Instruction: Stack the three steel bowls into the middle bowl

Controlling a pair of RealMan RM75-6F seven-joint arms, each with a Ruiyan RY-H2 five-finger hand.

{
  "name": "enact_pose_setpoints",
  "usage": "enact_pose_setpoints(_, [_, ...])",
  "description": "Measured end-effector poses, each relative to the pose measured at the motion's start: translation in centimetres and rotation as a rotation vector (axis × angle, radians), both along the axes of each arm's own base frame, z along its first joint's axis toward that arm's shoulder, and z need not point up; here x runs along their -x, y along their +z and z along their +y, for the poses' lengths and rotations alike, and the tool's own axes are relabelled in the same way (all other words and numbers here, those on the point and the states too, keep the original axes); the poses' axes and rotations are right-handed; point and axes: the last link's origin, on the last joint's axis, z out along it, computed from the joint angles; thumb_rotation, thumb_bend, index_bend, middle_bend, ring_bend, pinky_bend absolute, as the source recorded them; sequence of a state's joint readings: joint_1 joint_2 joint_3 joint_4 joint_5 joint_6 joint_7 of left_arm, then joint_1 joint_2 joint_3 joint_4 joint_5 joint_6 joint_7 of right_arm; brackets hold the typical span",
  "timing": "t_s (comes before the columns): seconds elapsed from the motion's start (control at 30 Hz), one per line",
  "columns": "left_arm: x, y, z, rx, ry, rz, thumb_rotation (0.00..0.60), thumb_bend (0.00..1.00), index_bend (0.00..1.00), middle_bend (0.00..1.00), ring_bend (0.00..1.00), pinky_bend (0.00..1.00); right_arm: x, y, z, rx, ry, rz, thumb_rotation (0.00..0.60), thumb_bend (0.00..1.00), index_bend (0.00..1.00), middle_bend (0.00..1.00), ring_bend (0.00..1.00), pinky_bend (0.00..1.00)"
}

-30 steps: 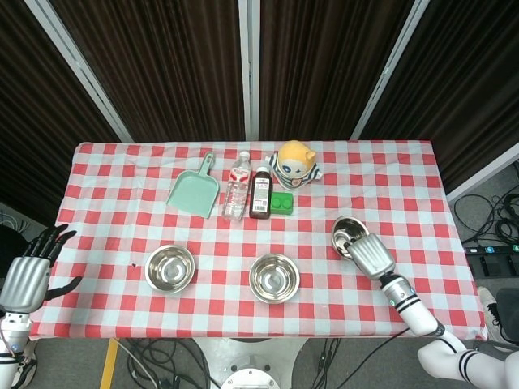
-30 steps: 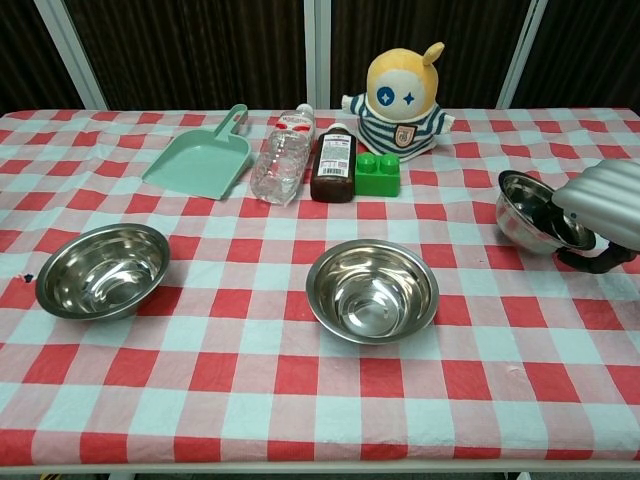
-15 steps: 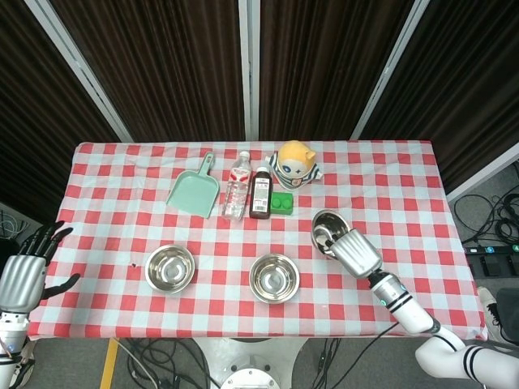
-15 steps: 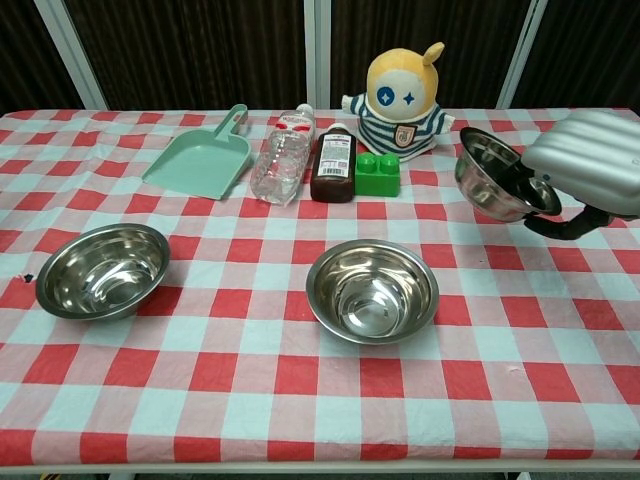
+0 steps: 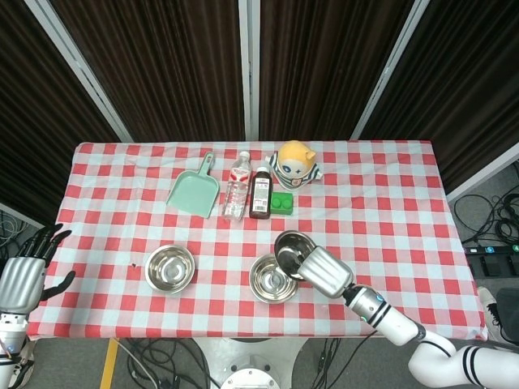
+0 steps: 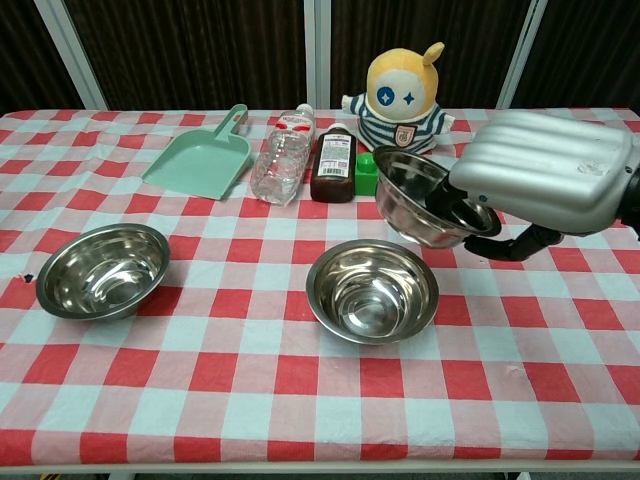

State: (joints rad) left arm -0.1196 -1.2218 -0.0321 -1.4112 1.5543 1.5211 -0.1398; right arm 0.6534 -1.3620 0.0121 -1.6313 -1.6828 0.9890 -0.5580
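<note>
Right hand (image 6: 545, 185) grips the right steel bowl (image 6: 420, 205) by its rim, fingers hooked inside, bowl tilted with its mouth facing up and right. Over the last second the bowl has come off the cloth at the right of the table and travelled leftward; it now hangs in the air just beside and above the right rim of the middle bowl (image 6: 372, 290), not touching it. In the head view the carried bowl (image 5: 292, 251) overlaps the middle bowl's (image 5: 270, 281) upper right edge.

Left bowl (image 6: 102, 270) sits untouched on the checked tablecloth (image 6: 250, 370), well apart from the middle one. Left hand (image 5: 24, 275) is off the table's left edge, fingers spread, holding nothing.

Judgement: first transfer is nearly complete. Bowl needs a little more leftward travel and levelling before release, or it may catch the rim and tip. Second bowl not yet started.

Behind: dustpan (image 6: 200, 160), water bottle (image 6: 282, 157), dark syrup bottle (image 6: 335, 165), plush toy (image 6: 402, 95).
</note>
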Motion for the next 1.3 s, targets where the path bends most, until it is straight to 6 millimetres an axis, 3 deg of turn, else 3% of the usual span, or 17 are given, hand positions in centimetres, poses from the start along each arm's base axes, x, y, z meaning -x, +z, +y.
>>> enact_pose_setpoints(0.3, [0.6, -0.2, -0.1, 0.006, 0.017, 0.007, 0.6, 0.3, 0.2, 0.2, 0.12, 0.21, -1.2, -1.1, 1.5, -0.054, 0.052, 0.028, 0.6, 0.36, 0.65, 0.6, 0.84, 0.81])
enact_pose_setpoints(0.7, [1.3, -0.2, -0.2, 0.003, 0.038, 0.014, 0.6, 0.3, 0.2, 0.2, 0.12, 0.21, -1.7, -2.7, 0.8, -0.068, 0.071, 0.092, 0.6, 0.33, 0.65, 0.58, 0.84, 0.81])
enact_pose_setpoints(0.8, [1.5, -0.1, -0.3, 0.001, 0.042, 0.011, 0.6, 0.3, 0.2, 0.2, 0.12, 0.21, -1.9, -3.0, 0.6, -0.07, 0.079, 0.117, 0.6, 0.23, 0.58, 0.51, 0.84, 0.81])
enact_pose_setpoints(0.9, [1.6, -0.1, -0.3, -0.002, 0.045, 0.009, 0.6, 0.3, 0.2, 0.2, 0.12, 0.21, -2.0, -3.3, 0.3, -0.081, 0.071, 0.146, 0.6, 0.11, 0.45, 0.41, 0.84, 0.81])
enact_pose_setpoints(1.13, [1.7, 0.1, -0.3, -0.007, 0.045, 0.006, 0.6, 0.3, 0.2, 0.2, 0.12, 0.21, -2.1, -3.2, 0.1, -0.083, 0.05, 0.18, 0.6, 0.09, 0.33, 0.34, 0.84, 0.81])
enact_pose_setpoints(1.3, [1.6, 0.1, -0.2, -0.004, 0.04, 0.003, 0.6, 0.3, 0.2, 0.2, 0.12, 0.21, -2.2, -1.0, 0.1, -0.048, 0.036, 0.169, 0.6, 0.09, 0.3, 0.33, 0.84, 0.81])
